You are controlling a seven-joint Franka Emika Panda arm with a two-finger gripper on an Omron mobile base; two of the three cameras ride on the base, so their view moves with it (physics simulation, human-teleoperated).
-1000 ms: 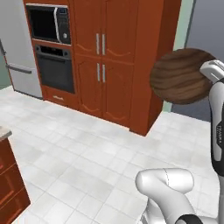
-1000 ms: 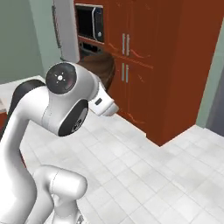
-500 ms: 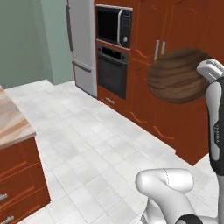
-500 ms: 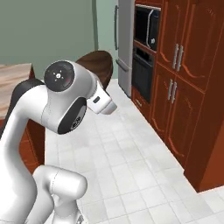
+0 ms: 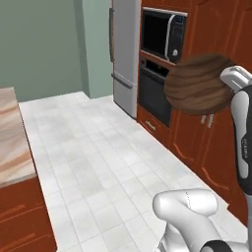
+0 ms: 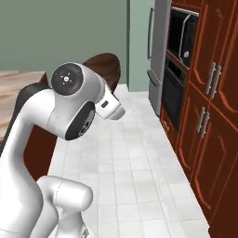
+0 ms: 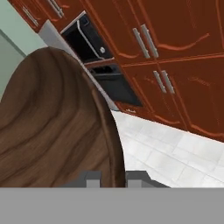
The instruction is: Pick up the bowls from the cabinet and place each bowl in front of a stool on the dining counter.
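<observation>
Pincer [image 7: 113,177] clamped on the rim of the dark brown wood-grain bowl [image 7: 52,127], its two dark finger tips [image 7: 92,177] standing either side of the bowl's edge in the hand view. The bowl is carried in the air, clear of any surface and tipped on its side. In the left base view its grained outer wall [image 5: 199,83] appears in front of the oven column, at the end of the white arm [image 5: 242,133] rising at the right edge. In the right base view the bowl's dark rim [image 6: 104,69] shows above and behind the arm's large white joint [image 6: 74,104].

Dining counter [image 5: 12,142]: a beige-and-brown veined marble top over red-brown wood sides, at the left edge of the left base view and well apart from the bowl; in the right base view its top [image 6: 18,86] lies behind the arm.

Background: a silver refrigerator [image 5: 125,54] stands beside a built-in black microwave [image 5: 162,34] set above a black oven [image 5: 155,91]. Tall red-brown cupboard doors with paired silver bar handles [image 6: 211,79] continue to the right. The floor [image 5: 98,162] is pale grey tile, and the far wall [image 5: 44,44] is grey-green.
</observation>
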